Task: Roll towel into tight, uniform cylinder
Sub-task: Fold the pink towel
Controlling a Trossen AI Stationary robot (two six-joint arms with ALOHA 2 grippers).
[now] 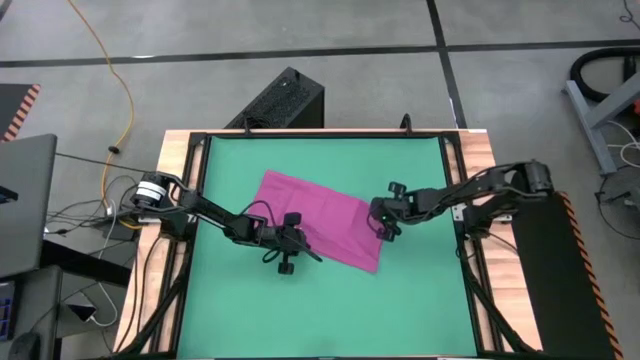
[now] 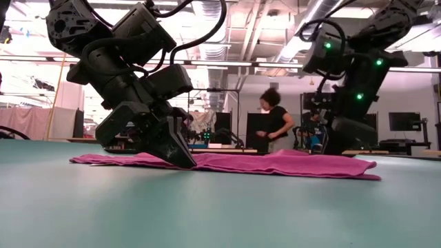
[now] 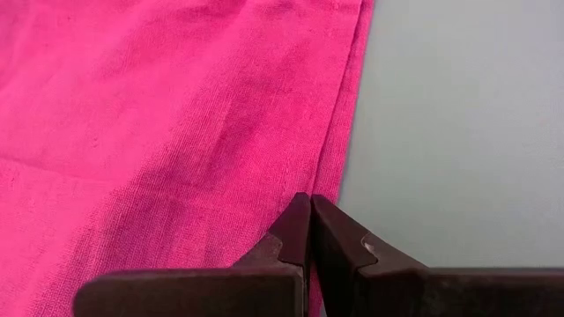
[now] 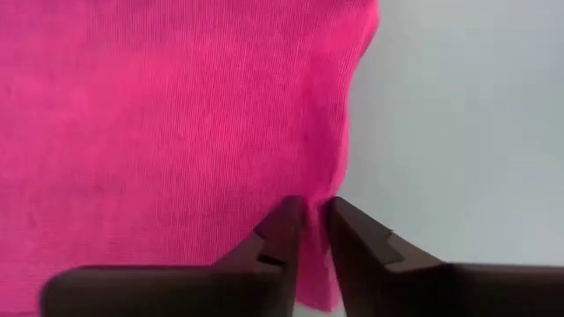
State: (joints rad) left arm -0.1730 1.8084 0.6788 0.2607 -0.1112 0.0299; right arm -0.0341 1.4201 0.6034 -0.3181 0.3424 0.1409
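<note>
The green mat (image 1: 330, 300) is seen whole only in the high view, framed by the wooden table (image 1: 480, 145), and the towel (image 1: 320, 215) is laid flat on it, slanted, near the middle. Its outline as a four-sided sheet is given by that view alone; in the low view the towel (image 2: 275, 164) is reduced to a thin, slightly rumpled pink band lying on the mat, not rolled at all. A person (image 2: 274, 124) standing in the room beyond the table is shown only by the low view.

The weave and the hem of the cloth are shown only by the wrist views. In the left wrist view the towel (image 3: 176, 132) fills most of the picture, its edge running beside bare mat (image 3: 458, 132).

The left gripper (image 3: 310, 211) is placed at the towel's near-left edge, low on the mat, with its fingers pressed together at the hem; whether any cloth is caught between them cannot be told.

The right gripper (image 4: 315, 216) is set at the towel's right edge, where the cloth (image 4: 176, 114) bulges slightly. Its fingers are held a narrow gap apart, and a fold of the towel's edge is seen between them, not yet pinched.
</note>
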